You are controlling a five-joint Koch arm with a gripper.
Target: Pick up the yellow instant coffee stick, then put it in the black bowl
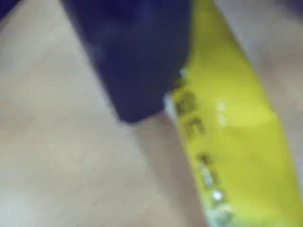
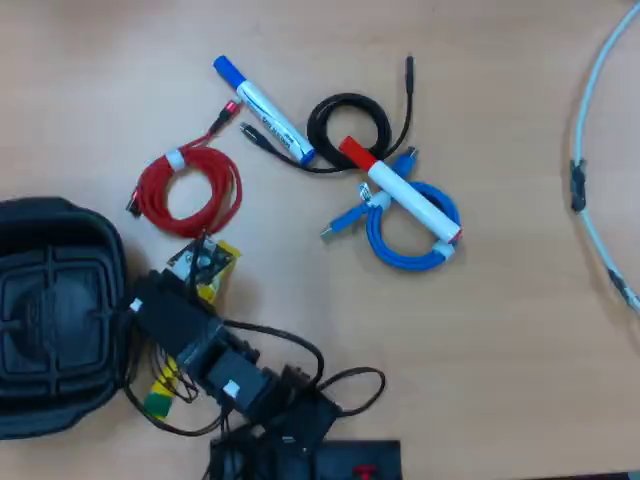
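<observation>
1. Overhead view shows the Koch arm stretched across the lower left of the frame, its gripper [image 2: 203,262] down over the yellow instant coffee stick [image 2: 213,272], which lies on the wooden table [image 2: 480,330] just right of the black bowl [image 2: 55,310].

2. Most of the stick is hidden beneath the arm; a yellow stretch shows near the gripper and its green end [image 2: 160,402] pokes out lower down, beside the bowl's right rim, so the sachet runs roughly parallel to that rim.

3. Wrist view is blurred and close: a dark jaw [image 1: 137,61] fills the upper centre, pressed against the left edge of the stick [image 1: 232,137], whose dark print runs down the frame. The other jaw is out of sight, so whether the claw is clamped on the sachet or only beside it cannot be told.

4. Judging by the low reach and the jaw set along the sachet's long edge, the arm appears placed to take the flat stick across its narrow width, the only way such a thin packet offers a hold.

5. Bowl sits empty at the left edge, ribbed bottom showing; the carry looks short, a lift and a swing leftward.

6. Clutter lies well apart in the upper half: a red coiled cable [image 2: 190,190], a blue-capped marker [image 2: 262,108], a black coiled cable [image 2: 350,125], a red-capped marker [image 2: 400,190] across a blue coiled cable [image 2: 410,235].
</observation>
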